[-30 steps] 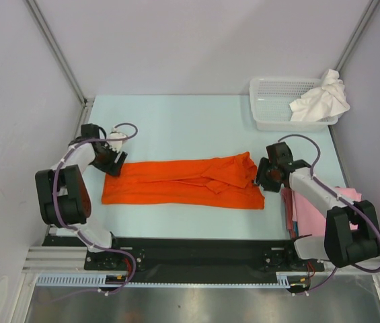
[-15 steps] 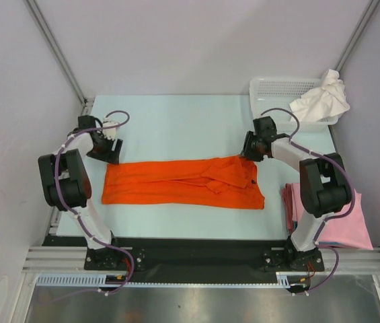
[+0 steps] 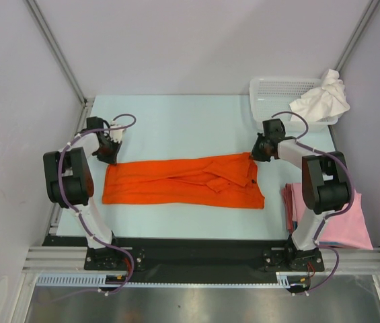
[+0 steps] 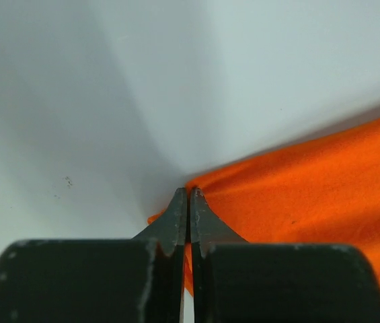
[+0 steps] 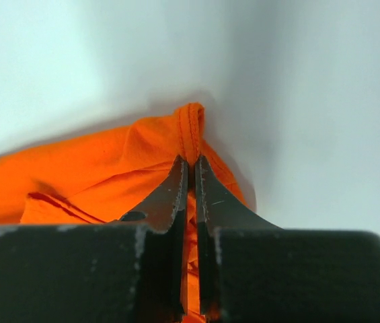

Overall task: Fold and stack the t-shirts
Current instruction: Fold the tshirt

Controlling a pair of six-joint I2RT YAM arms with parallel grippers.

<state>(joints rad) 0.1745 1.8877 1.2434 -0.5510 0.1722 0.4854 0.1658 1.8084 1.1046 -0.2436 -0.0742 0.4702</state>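
The orange t-shirt (image 3: 183, 183) lies flat as a long folded band across the middle of the table. My left gripper (image 3: 109, 155) is at its far left corner, shut on the cloth. In the left wrist view a sliver of the orange t-shirt (image 4: 311, 192) shows between the closed fingers of the left gripper (image 4: 188, 195). My right gripper (image 3: 257, 153) is at the far right corner, and in the right wrist view the right gripper (image 5: 191, 163) is shut on a hemmed fold of the orange t-shirt (image 5: 109, 168). A white t-shirt (image 3: 321, 99) hangs over the basket's rim. Pale pink t-shirts (image 3: 343, 219) lie stacked at the near right.
The white lattice basket (image 3: 274, 101) stands at the far right corner of the table. Grey walls close in on both sides, and the arms' bases and a black rail run along the near edge.
Both grippers have closed on the orange t-shirt's far corners. The left one moved in to the left corner and the right one moved toward the far side of the table.
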